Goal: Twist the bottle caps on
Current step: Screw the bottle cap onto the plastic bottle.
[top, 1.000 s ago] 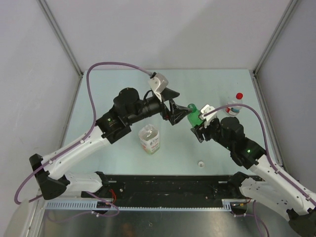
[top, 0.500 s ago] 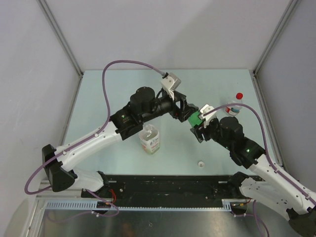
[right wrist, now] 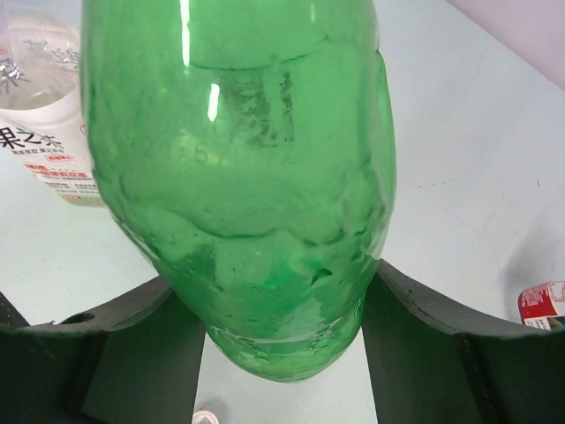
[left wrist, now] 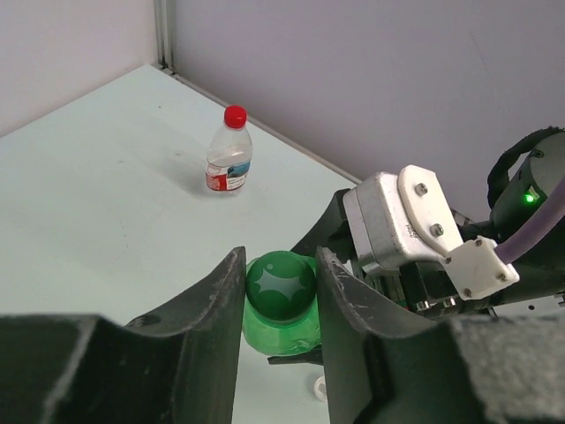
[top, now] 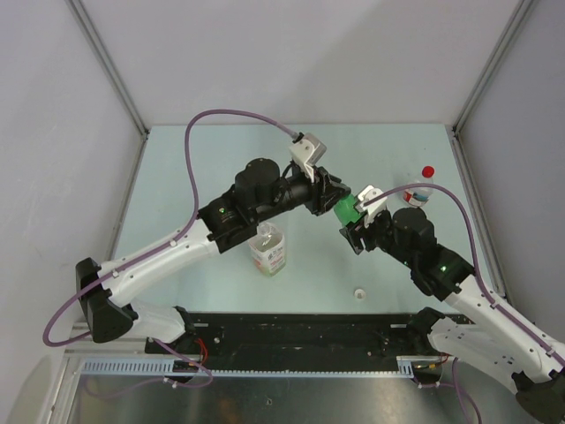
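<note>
Pinching the green cap [left wrist: 281, 284] between its two fingers, with no gap showing on either side, the left gripper [left wrist: 281, 261] meets the neck of the green bottle [right wrist: 238, 177] at the middle of the table [top: 177, 168]. The right gripper [right wrist: 282, 353] clamps the bottle's body from both flanks and presents it, cap end first, toward the left arm. The step in hand looks to be the screwing-on of this green cap. It sits on the bottle's mouth, though whether its thread has caught cannot be told from these views. The next move likely calls for the left wrist to turn about the bottle's long axis, with light pressure along it. Meanwhile the right arm would need to keep the bottle from twisting in its grasp, and a slip on the smooth plastic is the plain risk. Of the other caps, the red cap [top: 428, 171] sits atop the small clear bottle [left wrist: 229, 163], which stands upright near the table's far right edge, well apart from both grippers. The white cap [top: 359, 292] lies loose on the table near the front edge, just ahead of the right arm. Its probable partner, the wide clear bottle [top: 267, 250], stands uncapped beside the left arm's forearm.
</note>
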